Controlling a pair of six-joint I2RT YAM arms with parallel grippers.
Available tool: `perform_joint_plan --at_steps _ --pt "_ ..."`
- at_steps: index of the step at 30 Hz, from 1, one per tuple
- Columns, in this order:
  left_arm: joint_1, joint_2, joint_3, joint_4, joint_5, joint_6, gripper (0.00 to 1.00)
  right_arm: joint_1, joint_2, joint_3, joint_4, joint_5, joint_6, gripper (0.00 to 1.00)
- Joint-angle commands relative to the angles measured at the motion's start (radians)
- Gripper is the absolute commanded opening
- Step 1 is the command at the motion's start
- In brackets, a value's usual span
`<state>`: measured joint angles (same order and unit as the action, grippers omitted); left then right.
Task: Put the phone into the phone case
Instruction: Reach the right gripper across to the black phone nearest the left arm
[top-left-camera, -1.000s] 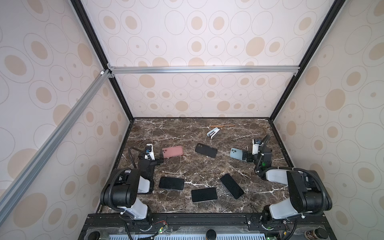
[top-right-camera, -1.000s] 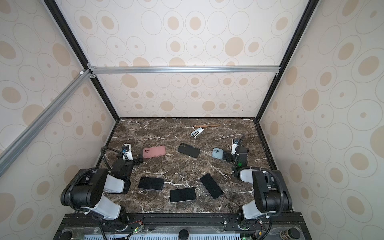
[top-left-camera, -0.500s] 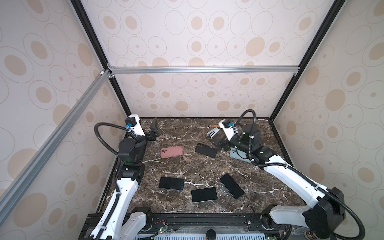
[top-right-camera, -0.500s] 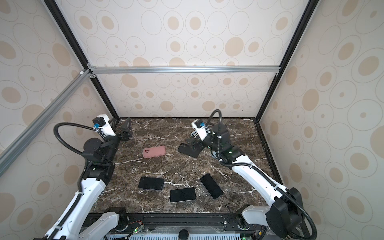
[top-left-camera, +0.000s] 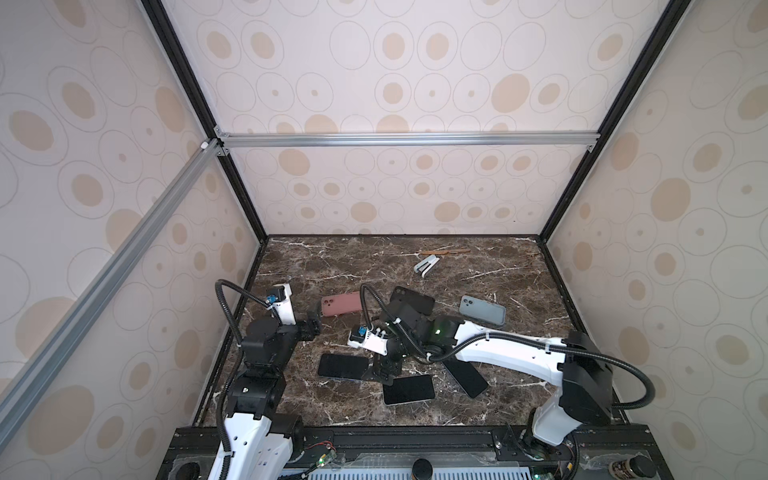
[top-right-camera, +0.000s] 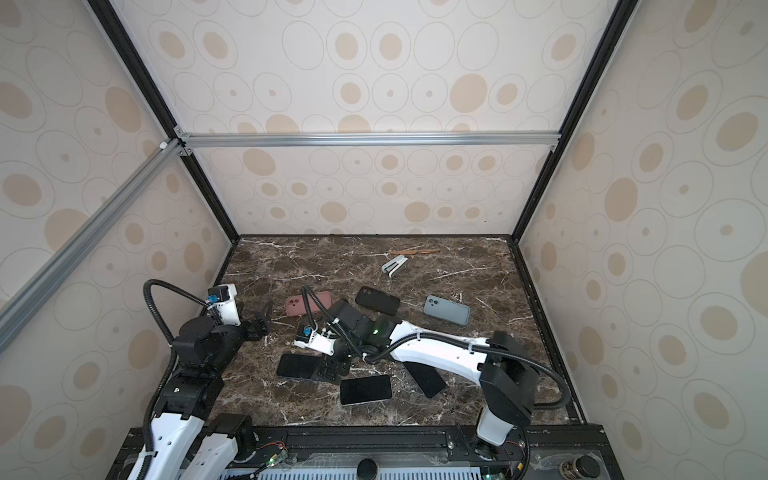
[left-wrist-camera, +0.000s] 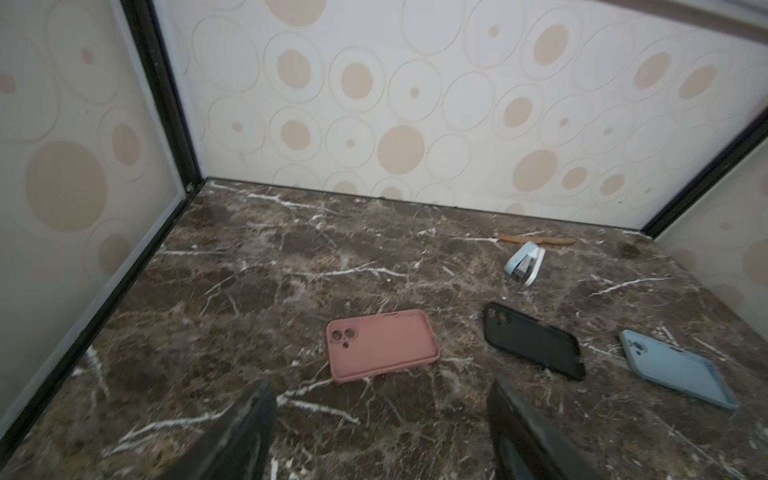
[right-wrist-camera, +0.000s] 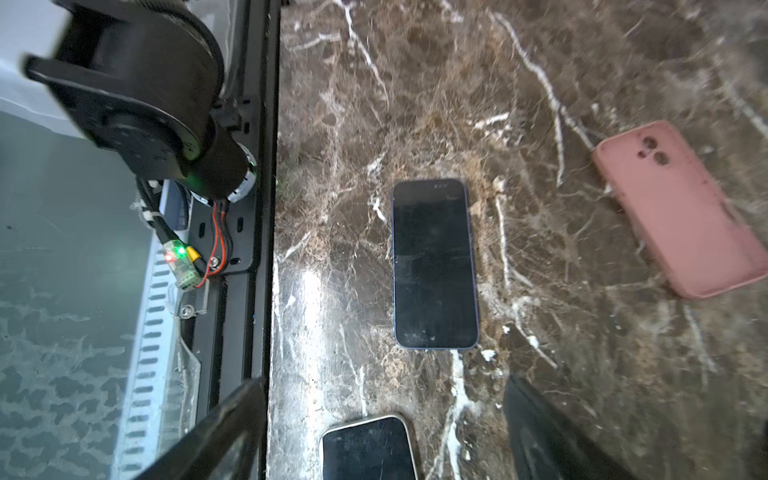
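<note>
Matte pink case (left-wrist-camera: 382, 344), glossy phone (right-wrist-camera: 434, 264)

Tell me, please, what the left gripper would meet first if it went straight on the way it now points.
Probably the back wall, after passing over the pink phone case, though depth is unclear.

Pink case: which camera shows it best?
Left wrist: the pink case lies whole, near and unblocked. Both top views show it small and far; right wrist catches it at the picture's edge.
</note>
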<state>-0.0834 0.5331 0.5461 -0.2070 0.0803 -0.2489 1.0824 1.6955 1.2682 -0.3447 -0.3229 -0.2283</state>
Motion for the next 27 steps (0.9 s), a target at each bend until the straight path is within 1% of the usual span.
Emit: perform_joint_plan --at_steps 1,5,11,15,17,24,26,27 --pt "0.002 -0.012 0.0 0.025 -0.135 -0.016 0.8 0.008 0.097 0.08 -0.05 0.022 0.033 0.91" --pt "0.006 0.018 0.014 -0.012 -0.188 -0.02 0.82 0.01 0.224 0.172 -0.114 0.058 0.035 0.91" --pt "0.007 -0.004 0.002 -0.007 -0.198 -0.029 0.83 0.025 0.369 0.293 -0.185 0.129 0.027 0.92" --pt "0.007 -0.015 0.0 -0.01 -0.216 -0.034 0.84 0.043 0.406 0.308 -0.176 0.155 -0.007 0.93" --pt "0.01 -0.018 0.003 -0.014 -0.226 -0.035 0.84 0.054 0.429 0.325 -0.188 0.185 -0.028 0.93" --pt "0.011 -0.03 -0.002 -0.013 -0.232 -0.038 0.84 0.065 0.497 0.379 -0.267 0.215 -0.094 0.93" --pt "0.011 -0.029 -0.002 -0.011 -0.226 -0.038 0.84 0.065 0.507 0.381 -0.277 0.23 -0.105 0.92" --pt "0.011 -0.026 -0.002 -0.012 -0.225 -0.039 0.84 0.065 0.512 0.382 -0.282 0.24 -0.113 0.9"
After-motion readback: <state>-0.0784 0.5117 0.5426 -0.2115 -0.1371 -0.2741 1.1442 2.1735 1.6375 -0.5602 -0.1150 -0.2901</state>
